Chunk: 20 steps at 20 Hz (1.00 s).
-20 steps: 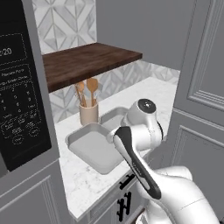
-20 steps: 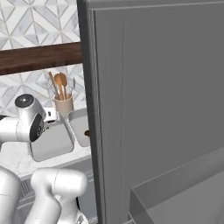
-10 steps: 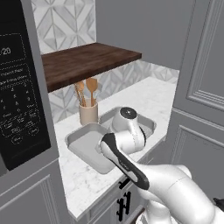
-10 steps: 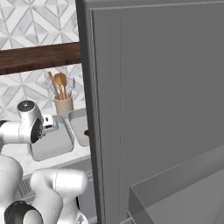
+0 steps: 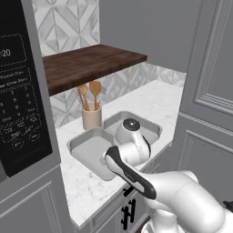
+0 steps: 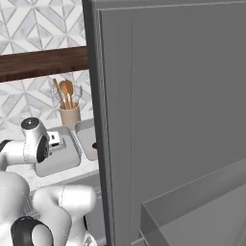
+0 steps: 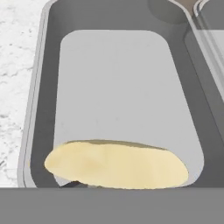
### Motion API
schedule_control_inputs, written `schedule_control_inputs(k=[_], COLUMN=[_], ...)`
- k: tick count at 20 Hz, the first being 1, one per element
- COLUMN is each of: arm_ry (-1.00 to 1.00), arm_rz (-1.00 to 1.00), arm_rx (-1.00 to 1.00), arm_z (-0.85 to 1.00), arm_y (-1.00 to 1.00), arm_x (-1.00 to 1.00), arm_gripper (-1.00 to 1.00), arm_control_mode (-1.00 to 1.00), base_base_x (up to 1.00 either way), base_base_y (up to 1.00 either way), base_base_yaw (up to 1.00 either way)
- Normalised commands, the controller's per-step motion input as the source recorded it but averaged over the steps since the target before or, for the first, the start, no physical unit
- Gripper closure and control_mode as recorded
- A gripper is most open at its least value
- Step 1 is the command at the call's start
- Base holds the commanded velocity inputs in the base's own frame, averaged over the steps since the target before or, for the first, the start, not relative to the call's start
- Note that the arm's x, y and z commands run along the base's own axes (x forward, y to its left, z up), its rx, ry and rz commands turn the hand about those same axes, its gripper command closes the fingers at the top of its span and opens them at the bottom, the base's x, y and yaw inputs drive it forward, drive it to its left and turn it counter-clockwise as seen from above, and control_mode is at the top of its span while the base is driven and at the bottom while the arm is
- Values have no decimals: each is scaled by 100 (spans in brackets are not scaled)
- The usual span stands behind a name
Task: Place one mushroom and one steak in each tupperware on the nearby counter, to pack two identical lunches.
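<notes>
Two grey tupperware trays stand side by side on the white marble counter (image 5: pixel 154 98). My arm reaches over the nearer tupperware (image 5: pixel 84 150), and the hand hangs just above it (image 6: pixel 57 161). A pale cream mushroom (image 7: pixel 116 168) sits between my fingers, low over this tray's near end (image 7: pixel 122 87). My gripper (image 7: pixel 114 185) is shut on it, and the mushroom hides most of the fingers. The second tupperware (image 5: pixel 152 127) lies to the right (image 6: pixel 85 137). A small dark brown bit (image 6: pixel 94 145) shows in it; whether that is a steak I cannot tell.
A tan utensil holder (image 5: pixel 91 119) with wooden spoons stands just behind the trays, under a dark wooden shelf (image 5: pixel 91 63). A black microwave (image 5: pixel 22 104) flanks the left. Tall grey cabinet panels (image 5: pixel 209 68) rise on the right, and one (image 6: pixel 168 120) blocks much of the right base view.
My arm has swung left and come down, carrying the hand from higher up over the left tray to low over it. The trays have not moved.
</notes>
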Motion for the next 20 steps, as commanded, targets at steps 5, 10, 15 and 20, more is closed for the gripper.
schedule_control_inputs(k=[5,10,15,20], arm_ry=[0,0,0,0], arm_rz=[0,0,0,0], arm_rx=[-1,0,0,0], arm_z=[-31,-27,-2,49], arm_y=[0,0,0,8], arm_x=[36,63,36,0], arm_gripper=[100,100,-100,-100], arm_control_mode=[-100,-100,-100,-100], base_base_x=[0,0,0,0], base_base_y=[0,0,0,0], base_base_yaw=[0,0,0,0])
